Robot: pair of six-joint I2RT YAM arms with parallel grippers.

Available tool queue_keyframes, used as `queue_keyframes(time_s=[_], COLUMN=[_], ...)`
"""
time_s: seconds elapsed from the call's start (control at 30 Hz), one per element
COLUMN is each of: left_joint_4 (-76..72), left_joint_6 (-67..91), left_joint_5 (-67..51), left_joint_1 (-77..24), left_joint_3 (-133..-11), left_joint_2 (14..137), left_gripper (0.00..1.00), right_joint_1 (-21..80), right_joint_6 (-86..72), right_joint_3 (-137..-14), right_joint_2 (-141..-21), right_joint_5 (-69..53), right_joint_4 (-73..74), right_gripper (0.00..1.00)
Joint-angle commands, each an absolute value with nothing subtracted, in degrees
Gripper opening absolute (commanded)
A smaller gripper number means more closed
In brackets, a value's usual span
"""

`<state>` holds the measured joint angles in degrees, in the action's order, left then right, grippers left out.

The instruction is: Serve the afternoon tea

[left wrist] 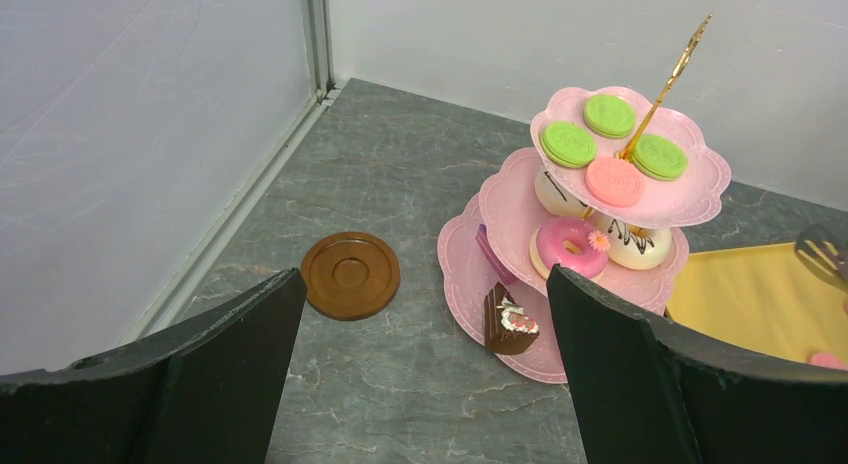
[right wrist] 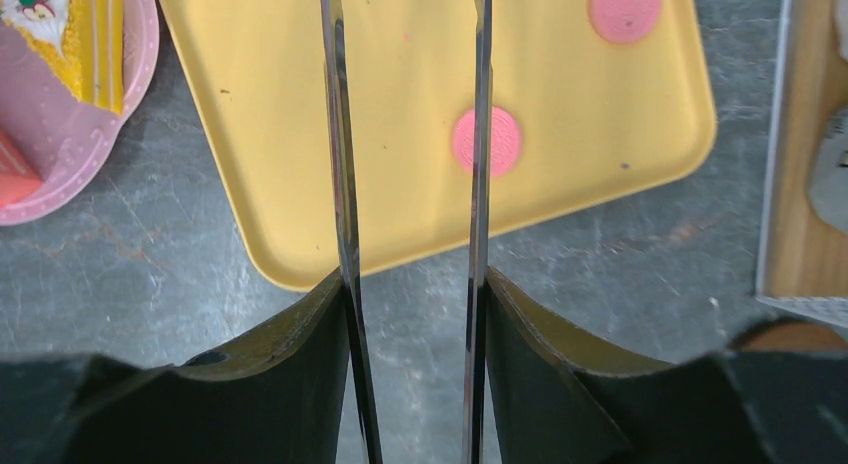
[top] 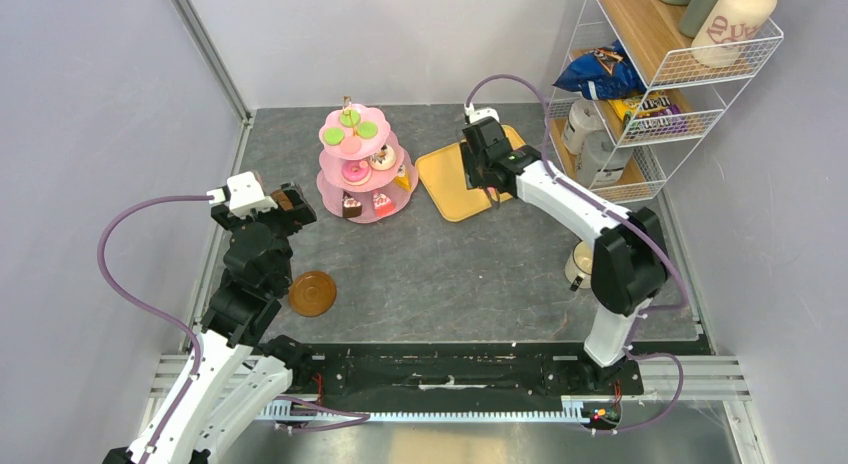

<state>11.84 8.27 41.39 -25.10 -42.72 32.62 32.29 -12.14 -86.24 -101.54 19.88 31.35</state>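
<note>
Left gripper [left wrist: 425,276]: jaws spread wide, nothing between them, hanging over the table's left side

Left wrist view:
- brown saucer [left wrist: 350,274] flat on the table, just left of the pink three-tier stand [left wrist: 690,199]
- top tier: green macarons [left wrist: 569,143] and a pink one around the gold handle
- middle tier: pink donut [left wrist: 570,246]
- bottom tier: chocolate cake wedge [left wrist: 510,321]

Overhead view:
- that saucer is mostly hidden under the gripper
- second saucer [top: 312,292] toward the near-left corner, beside the left arm
- mug [top: 578,264] by the table's right edge, half behind the right arm

Right gripper [right wrist: 412,294]: closed on metal tongs [right wrist: 343,184], one blade against each finger, blades apart, over the yellow tray [right wrist: 300,134]

Right wrist view:
- tray lies right of the stand, toward the far edge
- pink macaron [right wrist: 487,141] on the tray, partly behind one blade
- another macaron [right wrist: 624,9] further along the tray
- yellow cake wedge [right wrist: 80,34] on the stand's bottom tier
</note>
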Motion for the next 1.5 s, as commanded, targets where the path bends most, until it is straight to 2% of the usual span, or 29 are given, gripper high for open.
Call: queue_keyframes(time_s=[0.0, 0.27, 0.5, 0.8, 0.87, 1.07, 1.47], left_joint_4=[9.14, 9.05, 9.05, 9.11, 9.14, 9.14, 9.14], left_joint_6=[9.84, 9.84, 9.84, 9.84, 9.84, 9.84, 9.93], left_joint_5=[40.91, 40.66, 40.52, 40.42, 40.47, 40.51, 40.44], left_joint_1=[-24.98, -24.97, -25.01, -24.99, -25.05, -25.03, -24.97], left_joint_3=[-42.54, -42.56, -42.54, -42.56, -42.54, -42.54, -42.46], left_joint_2=[32.87, 32.89, 32.87, 32.96, 32.97, 32.97, 33.21], left_gripper=[0.99, 0.99, 0.99, 0.99, 0.99, 0.99, 0.98], right_joint_1=[32.08, 31.84, 31.56, 31.44, 31.46, 31.42, 31.51], right_joint_6=[-15.22, -16.73, -16.88, -16.27, -16.20, -16.39, -15.04], right_joint_3=[-87.31, -88.77, -87.89, -88.72, -88.58, -88.18, -77.95], right_joint_2=[-106.21, -114.21, -116.21, -112.20, -110.60, -104.44, -74.24], right_joint_5=[20.10, 18.83, 17.11, 16.49, 16.78, 17.19, 20.46], right_joint_4=[22.48, 20.04, 19.68, 22.98, 23.77, 27.02, 32.70], right_gripper=[0.55, 0.56, 0.60, 0.78, 0.81, 0.82, 0.85])
